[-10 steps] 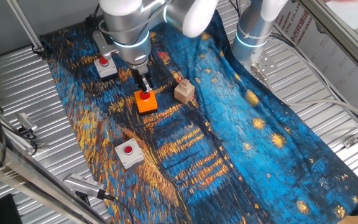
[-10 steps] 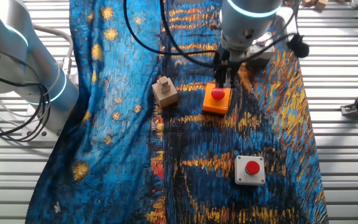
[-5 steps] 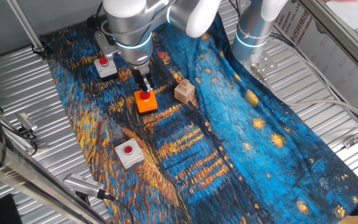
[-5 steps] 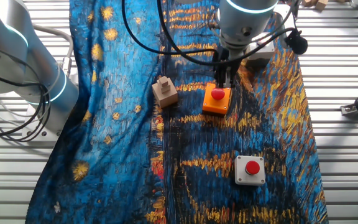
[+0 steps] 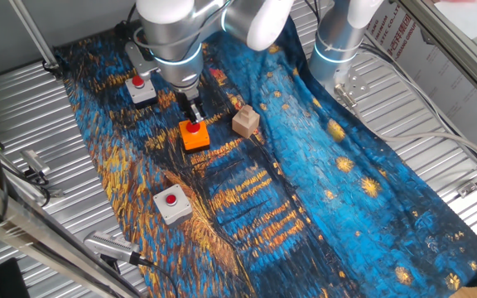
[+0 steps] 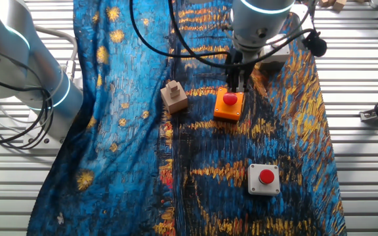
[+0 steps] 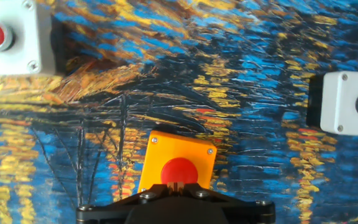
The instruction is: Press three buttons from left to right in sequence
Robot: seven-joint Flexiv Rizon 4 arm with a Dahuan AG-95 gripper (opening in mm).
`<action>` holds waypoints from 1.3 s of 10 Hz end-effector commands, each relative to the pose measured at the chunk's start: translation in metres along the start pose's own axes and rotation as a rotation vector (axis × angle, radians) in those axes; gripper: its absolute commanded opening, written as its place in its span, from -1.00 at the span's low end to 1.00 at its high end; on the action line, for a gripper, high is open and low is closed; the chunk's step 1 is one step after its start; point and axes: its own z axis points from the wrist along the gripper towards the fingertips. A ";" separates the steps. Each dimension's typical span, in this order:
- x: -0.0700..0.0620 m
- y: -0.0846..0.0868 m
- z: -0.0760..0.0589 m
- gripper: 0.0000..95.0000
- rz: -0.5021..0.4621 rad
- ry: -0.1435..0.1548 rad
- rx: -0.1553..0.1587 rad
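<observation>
Progress: judging by the pose, the middle press is in hand; the pictures cannot confirm whether any button has already been pressed, and at least one grey one seems left.
End effector (image 5: 193,118): directly over the orange button (image 5: 194,133), fingertips at or just above its red cap; contact cannot be confirmed.
Finger state: closed.
Orange button position: centre of the patterned cloth (image 5: 371,190) on the worktop, just beside the tan wooden block (image 5: 245,122).
Grey button, upper left (image 5: 142,88): near the arm in one fixed view, apart from the fingers.
Grey button, lower left (image 5: 172,203): well apart from the end effector, untouched now.
Hand view: orange button low centre, grey ones at upper left and right edge.
</observation>
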 end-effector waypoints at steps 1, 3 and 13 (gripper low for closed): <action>0.000 0.000 0.001 -1.00 -0.145 -0.014 0.002; 0.000 0.000 0.001 -1.00 -0.229 -0.005 0.000; 0.000 0.000 0.001 -1.00 -0.357 0.001 -0.035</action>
